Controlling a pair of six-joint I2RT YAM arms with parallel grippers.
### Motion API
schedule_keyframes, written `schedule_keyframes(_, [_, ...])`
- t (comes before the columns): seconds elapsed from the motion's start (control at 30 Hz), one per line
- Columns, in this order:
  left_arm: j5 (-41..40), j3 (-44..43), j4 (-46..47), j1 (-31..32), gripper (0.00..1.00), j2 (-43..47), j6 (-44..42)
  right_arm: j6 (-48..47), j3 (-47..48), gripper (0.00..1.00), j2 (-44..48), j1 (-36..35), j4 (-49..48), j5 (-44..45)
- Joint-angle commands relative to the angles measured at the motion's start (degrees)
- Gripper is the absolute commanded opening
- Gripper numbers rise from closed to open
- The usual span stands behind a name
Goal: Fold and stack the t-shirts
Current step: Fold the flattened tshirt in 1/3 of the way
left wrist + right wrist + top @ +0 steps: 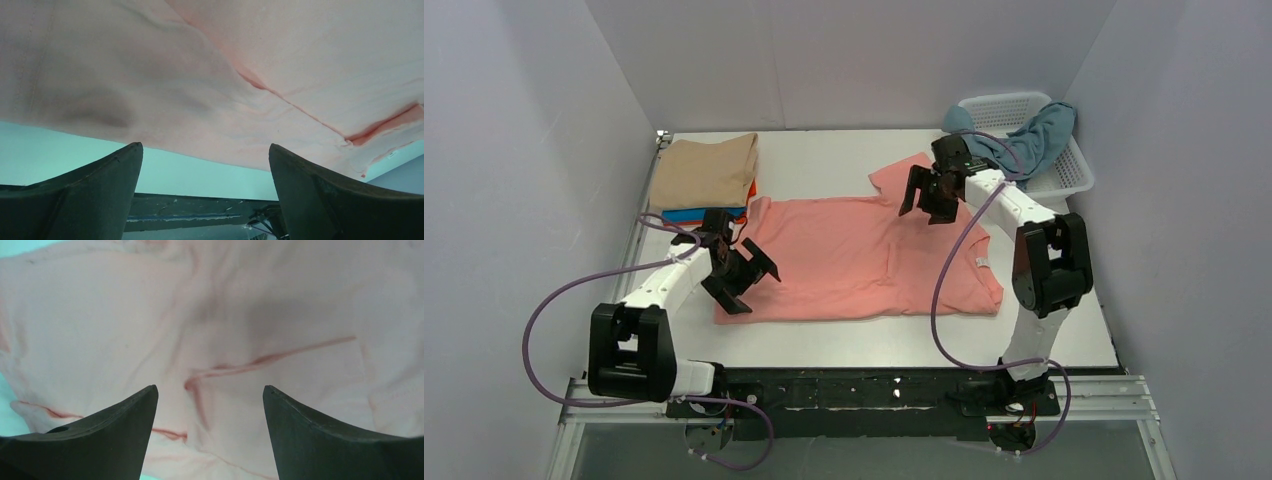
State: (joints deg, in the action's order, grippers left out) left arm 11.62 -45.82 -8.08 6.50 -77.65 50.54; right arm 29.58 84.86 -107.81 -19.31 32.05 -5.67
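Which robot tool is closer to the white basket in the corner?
The right tool. It hovers over the far sleeve of the pink shirt, a short way from the white basket. The left tool is at the shirt's opposite end, much farther away.

We are seeing a spread t-shirt (864,255) lying centrally on the table (824,150), folded t-shirts (704,175) sitting stacked behind-left, a basket (1076,178) behind-right holding a crumpled t-shirt (1039,140).
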Motion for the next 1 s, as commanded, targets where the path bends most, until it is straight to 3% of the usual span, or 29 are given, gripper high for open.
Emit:
schedule_keyframes(0.0, [0.06, -1.99, -6.64, -0.17, 0.98, 1.06, -0.40, -0.86, -7.05, 0.85, 8.32, -0.14, 5.38, 1.74])
schedule_keyframes(0.13, [2.92, -5.22, -4.46, 0.10, 0.98, -2.44, 0.16, -0.49, -16.30, 0.85, 11.73, -0.12, 1.60, -1.15])
schedule_keyframes(0.47, [3.75, -8.03, 1.34, 3.20, 0.98, -15.73, 0.13, 3.54, -25.69, 0.85, 9.37, 1.88, -2.98, -4.16])
schedule_keyframes(0.7, [6.47, 1.65, 1.99, 5.52, 0.98, -13.39, 2.26, 3.26, -38.54, 0.85, 19.34, 6.02, -2.14, -5.12])
schedule_keyframes(0.97, [2.88, 9.35, -1.42, 8.99, 0.98, -0.94, 3.89, 5.41, -45.28, 0.86, 26.30, 10.11, 3.67, -7.40])
